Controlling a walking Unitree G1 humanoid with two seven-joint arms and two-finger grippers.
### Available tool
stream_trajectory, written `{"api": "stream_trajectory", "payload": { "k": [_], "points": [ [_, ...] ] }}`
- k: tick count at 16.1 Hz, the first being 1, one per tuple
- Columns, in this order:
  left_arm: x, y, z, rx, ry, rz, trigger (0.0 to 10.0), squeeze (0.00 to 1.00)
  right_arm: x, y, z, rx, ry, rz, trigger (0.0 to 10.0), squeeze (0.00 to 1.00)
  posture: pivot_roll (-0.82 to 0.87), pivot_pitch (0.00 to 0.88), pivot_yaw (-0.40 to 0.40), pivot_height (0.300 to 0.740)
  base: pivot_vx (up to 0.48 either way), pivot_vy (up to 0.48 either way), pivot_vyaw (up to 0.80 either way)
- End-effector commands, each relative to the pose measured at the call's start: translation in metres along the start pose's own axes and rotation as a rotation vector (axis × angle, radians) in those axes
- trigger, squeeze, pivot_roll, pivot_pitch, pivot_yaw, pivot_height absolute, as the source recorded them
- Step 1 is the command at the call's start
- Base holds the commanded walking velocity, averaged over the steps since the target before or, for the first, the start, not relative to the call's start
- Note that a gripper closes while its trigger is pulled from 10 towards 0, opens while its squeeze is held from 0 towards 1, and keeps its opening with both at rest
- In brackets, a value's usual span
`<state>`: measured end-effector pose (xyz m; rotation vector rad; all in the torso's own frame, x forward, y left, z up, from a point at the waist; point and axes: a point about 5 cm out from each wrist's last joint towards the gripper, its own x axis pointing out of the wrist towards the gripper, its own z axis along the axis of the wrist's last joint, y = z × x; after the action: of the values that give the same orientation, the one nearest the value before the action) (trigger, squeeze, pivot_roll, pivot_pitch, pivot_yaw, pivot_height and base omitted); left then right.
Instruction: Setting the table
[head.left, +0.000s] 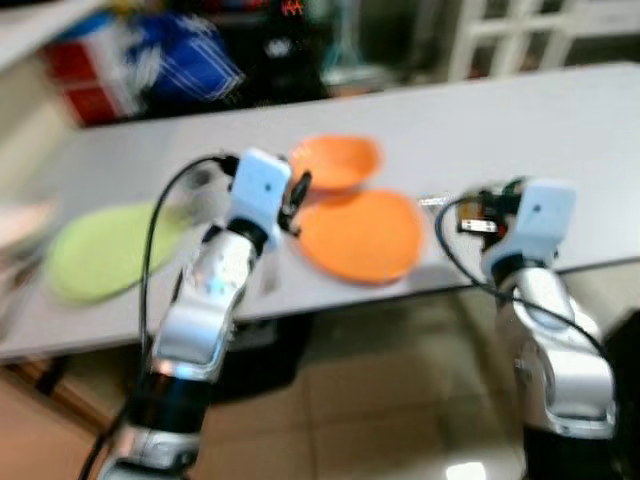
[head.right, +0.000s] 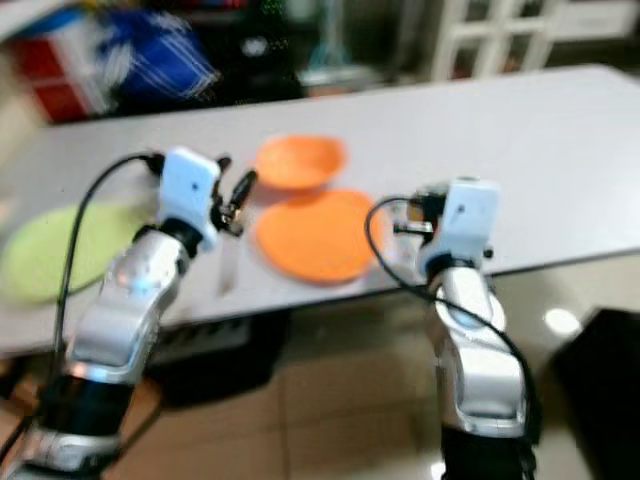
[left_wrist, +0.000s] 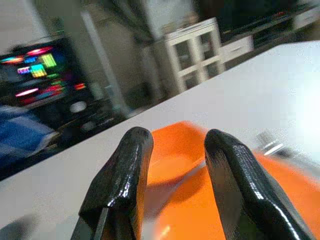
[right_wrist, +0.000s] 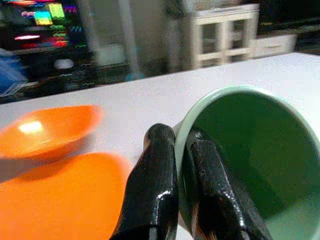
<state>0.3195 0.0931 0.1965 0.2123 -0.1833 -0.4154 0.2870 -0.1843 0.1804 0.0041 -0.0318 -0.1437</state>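
Home living or dining room, table being laid.

Long pale grey desk (head.left: 520, 120) on a glossy beige tiled floor (head.left: 400, 400). On the desk: orange plate (head.left: 362, 235), orange bowl (head.left: 335, 162), light green plate (head.left: 100, 250). White cabinet with paned doors (left_wrist: 197, 52) stands against the far wall. Beside it, a dark low unit carrying a screen lit with coloured patches (left_wrist: 37, 65). Blue checked bag or cloth (head.left: 185, 55) and something red behind the desk's far left corner. Household furnishings throughout, blurred; finer detail cannot be made out.
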Motion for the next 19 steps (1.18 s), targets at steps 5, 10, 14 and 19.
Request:
{"api": "stream_trajectory", "payload": {
  "k": [5, 10, 14, 19],
  "points": [
    [-0.001, 0.006, 0.001, 0.024, -0.004, 0.001, 10.0, 0.0, 0.002, 0.003, 0.006, 0.009, -0.03, 0.012, 10.0, 0.0, -0.05, 0.0, 0.068, 0.74, 0.452, 0.0, -0.08],
    [-0.002, 0.005, 0.002, 0.032, -0.006, -0.005, 10.0, 0.0, 0.003, 0.0, 0.01, 0.001, -0.051, 0.017, 10.0, 0.0, -0.04, 0.0, 0.057, 0.74, 0.442, 0.0, 0.0],
    [-0.016, 0.015, 0.004, 0.092, 0.005, 0.041, 10.0, 0.0, 0.006, -0.006, 0.014, -0.039, -0.067, 0.042, 10.0, 0.0, 0.0, 0.0, 0.023, 0.74, 0.104, 0.0, 0.0],
    [-0.037, 0.009, 0.005, 0.074, 0.006, 0.002, 10.0, 0.0, 0.009, -0.004, 0.014, -0.112, -0.075, 0.092, 10.0, 0.0, -0.02, 0.0, 0.022, 0.74, 0.0, 0.0, 0.0]
  ]
}}
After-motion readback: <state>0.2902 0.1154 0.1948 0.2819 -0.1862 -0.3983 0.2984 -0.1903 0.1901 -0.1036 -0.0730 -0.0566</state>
